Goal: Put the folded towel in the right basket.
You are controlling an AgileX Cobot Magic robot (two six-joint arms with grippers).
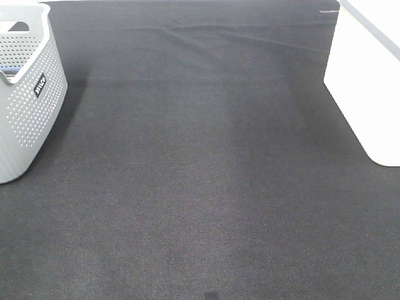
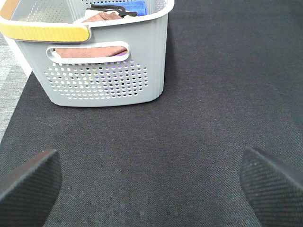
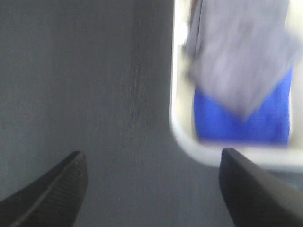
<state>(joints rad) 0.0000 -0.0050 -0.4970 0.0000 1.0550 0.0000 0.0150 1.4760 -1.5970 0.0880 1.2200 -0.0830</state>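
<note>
The right basket [image 1: 369, 81] is white and stands at the right edge of the black mat. In the right wrist view its rim [image 3: 182, 137] is blurred. Inside it a grey folded towel [image 3: 241, 66] lies on a blue cloth [image 3: 236, 123]. My right gripper [image 3: 151, 189] is open and empty above the mat, just beside that basket's corner. My left gripper [image 2: 151, 184] is open and empty low over the mat, apart from the grey perforated left basket [image 2: 109, 71]. Neither gripper shows in the exterior high view.
The grey left basket [image 1: 28, 106] stands at the mat's left edge. It holds a brown towel [image 2: 90, 51], a blue cloth [image 2: 135, 5] and a black object [image 2: 111, 9]. The black mat [image 1: 200, 175] spans the space between the baskets.
</note>
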